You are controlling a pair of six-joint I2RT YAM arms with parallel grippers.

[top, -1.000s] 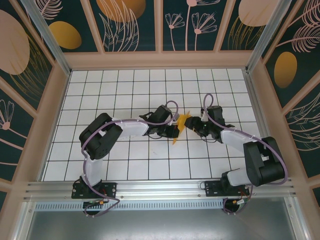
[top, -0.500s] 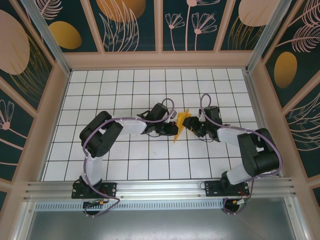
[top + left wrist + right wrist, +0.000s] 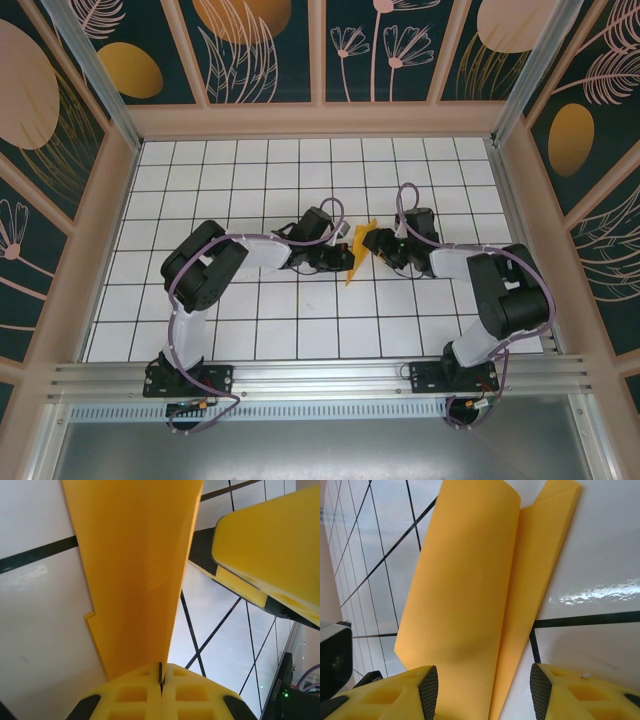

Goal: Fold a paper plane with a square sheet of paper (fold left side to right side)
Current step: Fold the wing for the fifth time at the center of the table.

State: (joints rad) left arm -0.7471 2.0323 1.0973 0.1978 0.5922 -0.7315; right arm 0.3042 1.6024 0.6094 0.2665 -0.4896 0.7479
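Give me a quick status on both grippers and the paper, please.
Left gripper shut on the paper plane. Right gripper open, fingers astride the folded paper. No obstruction seen around them.

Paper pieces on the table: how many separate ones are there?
1. The folded paper plane is near the middle of the table: the left gripper is shut on it, and the right gripper, open, straddles it from the opposite side. More could hide beneath the arms.
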